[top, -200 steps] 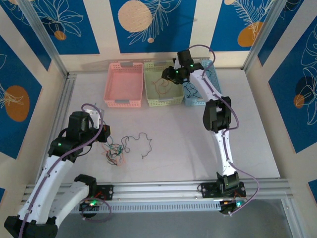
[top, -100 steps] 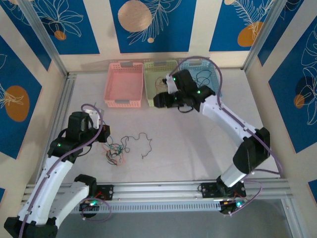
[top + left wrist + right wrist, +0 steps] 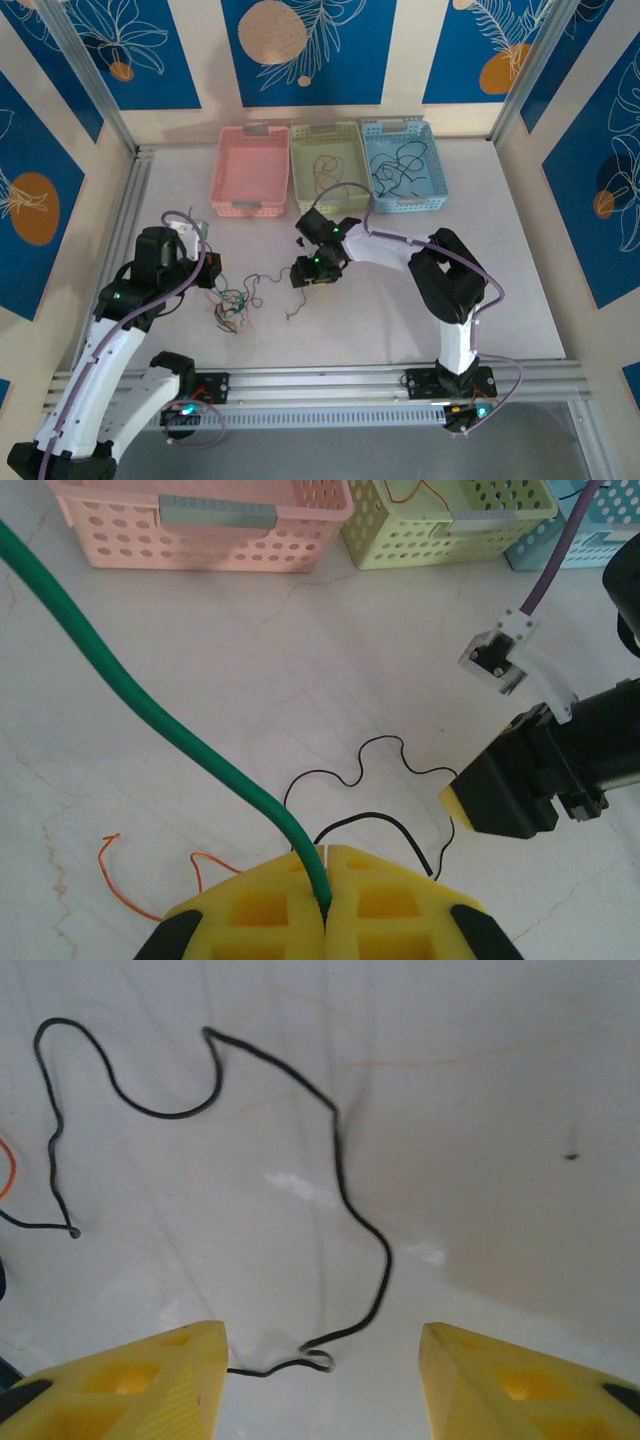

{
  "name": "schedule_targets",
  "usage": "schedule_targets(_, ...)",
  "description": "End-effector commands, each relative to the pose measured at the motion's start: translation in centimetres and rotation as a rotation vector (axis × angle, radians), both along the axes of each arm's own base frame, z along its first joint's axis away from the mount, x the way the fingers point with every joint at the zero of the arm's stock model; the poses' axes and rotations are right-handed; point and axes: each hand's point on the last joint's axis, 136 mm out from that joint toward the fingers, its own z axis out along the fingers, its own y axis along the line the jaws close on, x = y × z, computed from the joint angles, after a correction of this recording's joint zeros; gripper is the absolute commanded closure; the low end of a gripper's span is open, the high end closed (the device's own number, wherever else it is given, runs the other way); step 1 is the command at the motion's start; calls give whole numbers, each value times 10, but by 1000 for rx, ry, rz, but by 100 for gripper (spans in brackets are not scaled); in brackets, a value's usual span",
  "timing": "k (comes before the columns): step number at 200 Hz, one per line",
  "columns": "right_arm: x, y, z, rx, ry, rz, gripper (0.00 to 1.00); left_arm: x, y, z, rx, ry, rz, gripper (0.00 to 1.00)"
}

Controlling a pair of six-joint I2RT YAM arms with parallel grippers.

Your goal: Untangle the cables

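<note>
The right hand, back from the baskets and spread wide, now hovers over the loose black cable on the tabletop, while the left hand pinches the tangle's green cable, so another pull looks near.

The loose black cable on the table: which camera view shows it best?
The right wrist view: the black cable lies close beneath it, large, its bends plain. The left wrist view shows part of it, farther off. The top external view shows it thin and small.
</note>
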Motion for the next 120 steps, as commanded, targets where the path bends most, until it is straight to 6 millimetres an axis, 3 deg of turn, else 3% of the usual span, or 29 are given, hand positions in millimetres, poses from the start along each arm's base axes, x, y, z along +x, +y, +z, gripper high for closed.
schedule_targets(1,3,0,-13,-39,17,-32,48,-1,0,7,-3,-36,-18,100)
schedule_targets(36,4,8,-23,-28,16,-22,57,-1,0,9,-7,-44,-19,100)
schedule_targets(57,10,10,-27,-33,-5,-25,69,-2,0,10,-8,-49,-19,100)
schedule_targets(81,16,9,-25,-38,-35,-35,88,-2,0,11,-10,-53,-18,100)
schedule_targets(95,23,5,-14,-35,-78,-48,100,-2,1,11,-10,-54,-18,100)
schedule_targets(120,45,-22,32,0,-246,-93,100,-2,1,11,-10,-54,-15,100)
